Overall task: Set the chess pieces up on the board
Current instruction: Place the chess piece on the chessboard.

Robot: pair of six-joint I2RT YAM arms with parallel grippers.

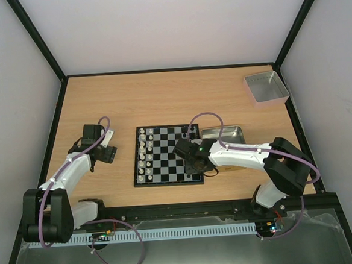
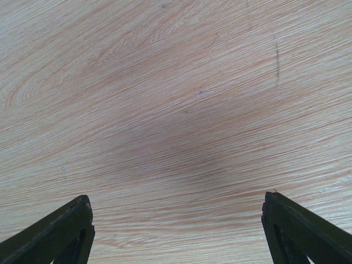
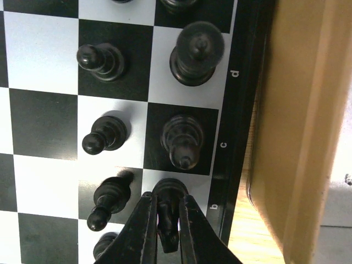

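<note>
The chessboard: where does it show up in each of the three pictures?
Top external: chessboard in the centre, under the right gripper.
Left wrist: absent; it shows wooden tabletop.
Right wrist: fills left and centre, behind the gripped black piece.
Shared landmark: gold tin beside its right edge.

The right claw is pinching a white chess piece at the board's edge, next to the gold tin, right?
Not quite. The chess piece pinched by the right claw is black, not white; the right wrist view shows it. It does stand at the edge of the board, next to the gold tin.
</note>
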